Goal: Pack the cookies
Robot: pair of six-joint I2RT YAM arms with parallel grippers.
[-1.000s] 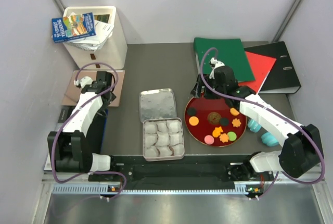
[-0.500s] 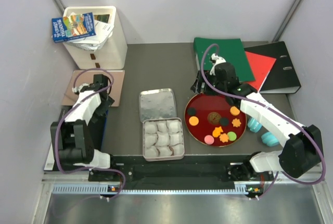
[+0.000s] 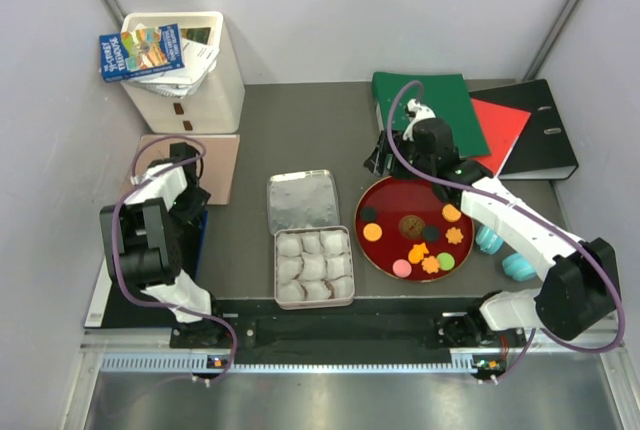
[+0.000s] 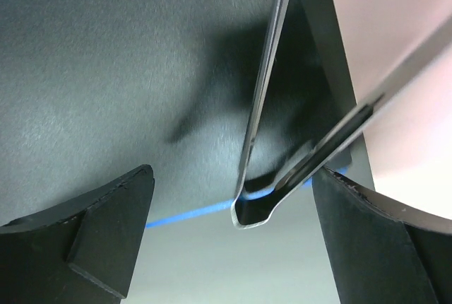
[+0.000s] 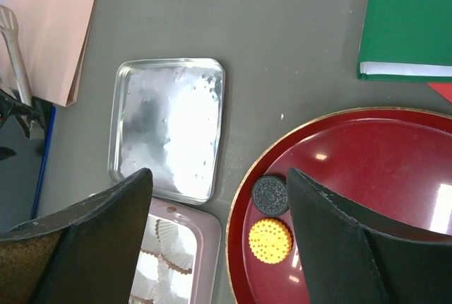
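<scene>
From overhead I see the cookies (image 3: pixel 411 225) lying loose on the red plate (image 3: pixel 385 250), right of the tin (image 3: pixel 347 265) lined with white paper cups (image 3: pixel 314 266). The tin's lid (image 3: pixel 301 200) lies just behind it. My right gripper (image 3: pixel 383 162) hangs over the plate's far rim, near the green folder (image 3: pixel 435 100). My left gripper (image 3: pixel 185 157) is drawn back to the pink board (image 3: pixel 222 165), well apart from the plate.

On the left wrist, the left gripper (image 4: pixel 233 177) is spread wide and empty. Metal tongs (image 4: pixel 261 141) lie between the fingers (image 4: pixel 106 233), touching neither.

On the right wrist, the right gripper (image 5: pixel 219 173) is also parted with nothing in it. Below it I see the lid (image 5: pixel 167 127), a corner of the tin (image 5: pixel 212 230) and the plate (image 5: pixel 332 148). A black cookie (image 5: pixel 270 194) and an orange cookie (image 5: pixel 270 240) sit at the plate's near-left edge.
</scene>
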